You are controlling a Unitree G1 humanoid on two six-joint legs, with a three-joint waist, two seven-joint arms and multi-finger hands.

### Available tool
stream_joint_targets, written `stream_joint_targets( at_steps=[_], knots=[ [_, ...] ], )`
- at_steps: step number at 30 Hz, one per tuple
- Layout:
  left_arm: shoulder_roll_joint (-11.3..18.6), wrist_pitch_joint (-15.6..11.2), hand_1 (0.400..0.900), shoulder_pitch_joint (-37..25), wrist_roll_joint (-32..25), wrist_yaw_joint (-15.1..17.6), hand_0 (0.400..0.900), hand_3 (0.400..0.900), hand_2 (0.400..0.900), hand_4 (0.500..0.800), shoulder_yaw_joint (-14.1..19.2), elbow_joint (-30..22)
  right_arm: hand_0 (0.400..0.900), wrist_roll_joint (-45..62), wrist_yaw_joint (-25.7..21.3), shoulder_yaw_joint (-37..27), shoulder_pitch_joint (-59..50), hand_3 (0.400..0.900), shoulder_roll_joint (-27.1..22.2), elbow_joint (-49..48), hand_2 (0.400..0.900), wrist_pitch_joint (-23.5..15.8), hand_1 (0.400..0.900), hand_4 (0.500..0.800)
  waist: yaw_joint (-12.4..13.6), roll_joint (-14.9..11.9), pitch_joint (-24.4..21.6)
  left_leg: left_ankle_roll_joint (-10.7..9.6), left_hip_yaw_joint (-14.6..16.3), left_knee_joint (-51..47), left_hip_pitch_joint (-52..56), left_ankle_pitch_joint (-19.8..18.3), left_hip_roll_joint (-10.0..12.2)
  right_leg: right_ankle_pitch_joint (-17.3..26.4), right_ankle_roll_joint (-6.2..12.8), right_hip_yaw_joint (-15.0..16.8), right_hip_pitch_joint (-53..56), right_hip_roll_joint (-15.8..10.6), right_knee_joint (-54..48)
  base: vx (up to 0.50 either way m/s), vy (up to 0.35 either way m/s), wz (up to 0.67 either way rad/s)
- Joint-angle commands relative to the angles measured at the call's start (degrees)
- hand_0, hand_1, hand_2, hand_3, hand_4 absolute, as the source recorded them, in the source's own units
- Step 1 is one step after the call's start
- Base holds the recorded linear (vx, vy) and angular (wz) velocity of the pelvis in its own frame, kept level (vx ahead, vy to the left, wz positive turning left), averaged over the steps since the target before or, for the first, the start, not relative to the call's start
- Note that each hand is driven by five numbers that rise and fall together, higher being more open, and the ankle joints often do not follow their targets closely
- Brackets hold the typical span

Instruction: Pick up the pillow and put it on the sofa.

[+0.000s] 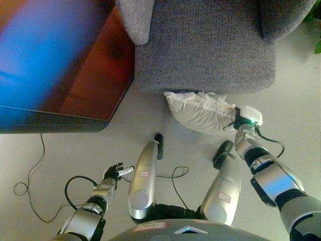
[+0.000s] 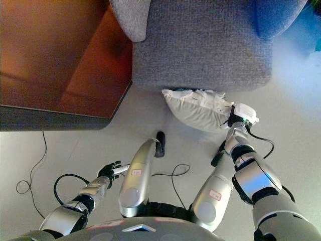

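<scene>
A white, crumpled pillow [image 1: 200, 111] lies on the pale floor, pushed up against the front of the grey sofa [image 1: 205, 50]. My right hand [image 1: 232, 122] is at the pillow's right end and touches its edge; how it holds the cloth is hidden. My left hand [image 1: 114, 173] hangs low on the left over bare floor, well away from the pillow, with relaxed fingers and nothing in it.
A dark reddish-brown wooden table [image 1: 95, 85] stands on the left, its corner close to the sofa's left side. Grey cushions [image 1: 138, 20] lean at the sofa's back. Green plant leaves [image 1: 317, 47] show at the right edge. Pale floor [image 1: 296, 115] lies to the pillow's right.
</scene>
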Motion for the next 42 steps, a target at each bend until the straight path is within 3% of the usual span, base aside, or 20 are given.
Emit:
stream_joint_targets(
  at_steps=[1, 3, 8, 14, 19, 24, 25, 26, 27, 30, 42],
  knots=[
    [4.1, -0.83, 0.9, 5.73, -2.67, 0.55, 0.9, 0.9, 0.9, 0.8, -0.95, -1.12, 0.9, 2.04, 1.16, -0.18, -6.73, 0.9, -5.8, -1.53, 0.9, -0.75, 0.9, 0.8, 2.35, 1.96, 1.3, -0.91, -3.27, 2.65, -1.57, -0.81, 1.12, -2.77, -0.17, 8.2, -1.17, -3.69, 8.53, -0.04, 0.034, 0.09],
    [4.38, -1.42, 0.9, 6.15, -3.19, -0.07, 0.9, 0.9, 0.9, 0.8, -0.55, -1.35, 0.9, 2.33, 2.0, 0.03, -8.14, 0.9, -6.59, -1.4, 0.9, -1.16, 0.9, 0.8, 2.59, 2.61, 1.98, -1.17, -3.71, 5.86, -2.73, -3.18, 1.4, -5.12, 0.17, 9.32, -2.8, -3.28, 11.99, 0.0, 0.011, 0.02],
    [4.77, -2.97, 0.9, 7.3, -7.85, -0.69, 0.9, 0.9, 0.9, 0.8, 0.28, -3.68, 0.9, 3.43, 4.59, 1.73, -12.5, 0.9, -8.4, -2.38, 0.9, -1.62, 0.9, 0.8, 2.72, 3.54, 2.41, -1.13, -4.71, 11.17, -8.08, -4.55, 1.51, -7.8, -0.25, 11.4, -8.73, -2.14, 17.85, -0.06, 0.01, 0.03],
    [5.56, -5.68, 0.9, 9.12, -12.45, -2.43, 0.9, 0.9, 0.9, 0.8, 2.64, -7.95, 0.9, 1.91, 10.82, 4.57, -19.01, 0.9, -11.3, -2.49, 0.9, -1.15, 0.9, 0.8, 3.39, 4.63, 2.43, -0.67, -6.98, 21.34, -17.12, -7.26, 1.99, -12.98, -0.74, 14.04, -18.24, -0.77, 28.25, -0.12, -0.008, 0.04],
    [7.01, -8.63, 0.9, 10.33, -15.39, -3.65, 0.9, 0.9, 0.9, 0.8, 4.34, -10.51, 0.9, 1.18, 15.88, 7.75, -22.56, 0.9, -12.68, -3.41, 0.9, -1.43, 0.9, 0.8, 3.85, 4.79, 2.43, -0.57, -9.49, 28.38, -23.46, -8.64, 2.79, -17.29, -1.85, 15.77, -23.99, 0.67, 35.99, -0.09, -0.051, 0.04],
    [7.85, -10.08, 0.9, 11.73, -16.2, -4.04, 0.9, 0.9, 0.9, 0.8, 5.14, -12.04, 0.9, 1.24, 18.95, 9.31, -24.97, 0.9, -14.23, -4.1, 0.9, -1.07, 0.9, 0.8, 3.98, 5.21, 2.43, -1.04, -10.33, 31.63, -26.98, -8.67, 3.16, -18.84, -2.5, 16.93, -27.03, 1.35, 39.87, -0.05, -0.036, 0.07],
    [8.09, -10.37, 0.9, 12.01, -16.37, -4.36, 0.9, 0.9, 0.9, 0.8, 5.36, -12.32, 0.863, 1.62, 19.3, 9.44, -25.28, 0.863, -14.55, -4.13, 0.863, -1.25, 0.863, 0.778, 4.01, 5.33, 2.43, -1.18, -10.48, 32.33, -27.65, -8.66, 3.17, -19.11, -2.59, 17.2, -27.59, 1.47, 40.61, -0.06, -0.016, 0.07],
    [8.23, -10.4, 0.9, 12.2, -16.66, -4.48, 0.9, 0.9, 0.9, 0.8, 5.47, -12.56, 0.614, 2.32, 20.02, 9.49, -25.58, 0.614, -14.85, -4.14, 0.614, -1.63, 0.614, 0.628, 4.07, 5.46, 2.43, -1.28, -10.64, 32.87, -28.24, -8.66, 3.15, -19.7, -2.7, 17.46, -28.04, 1.52, 41.75, -0.07, -0.017, 0.07],
    [8.57, -10.5, 0.9, 12.39, -16.87, -4.85, 0.9, 0.9, 0.9, 0.8, 5.6, -12.43, 0.406, 2.78, 20.63, 9.45, -26.08, 0.406, -15.17, -3.99, 0.406, -2.32, 0.406, 0.504, 4.1, 5.57, 2.43, -1.41, -10.79, 33.87, -29.08, -8.78, 3.28, -20.01, -2.87, 17.74, -28.69, 1.47, 42.55, -0.06, -0.014, 0.06],
    [8.93, -10.54, 0.9, 12.8, -16.58, -5.55, 0.9, 0.9, 0.9, 0.8, 6.41, -11.46, 0.4, 4.25, 21.92, 8.9, -26.04, 0.4, -15.61, -4.19, 0.4, -3.82, 0.4, 0.5, 3.89, 5.38, 2.43, -1.57, -11.03, 35.6, -29.63, -9.31, 3.64, -20.78, -3.02, 18.11, -29.19, 1.56, 44.34, -0.03, -0.01, 0.03],
    [8.75, -10.95, 0.9, 14.07, -15.32, -5.93, 0.9, 0.9, 0.9, 0.8, 6.73, -11.35, 0.4, 5.76, 19.28, 5.11, -21.91, 0.4, -16.45, -8.48, 0.4, -7.52, 0.4, 0.5, 2.56, 4.37, 2.42, -2.37, -10.05, 33.49, -24.28, -8.06, 5.55, -19.17, -2.03, 17.7, -24.93, 1.0, 42.67, 0.02, -0.006, 0.02]
  ],
)
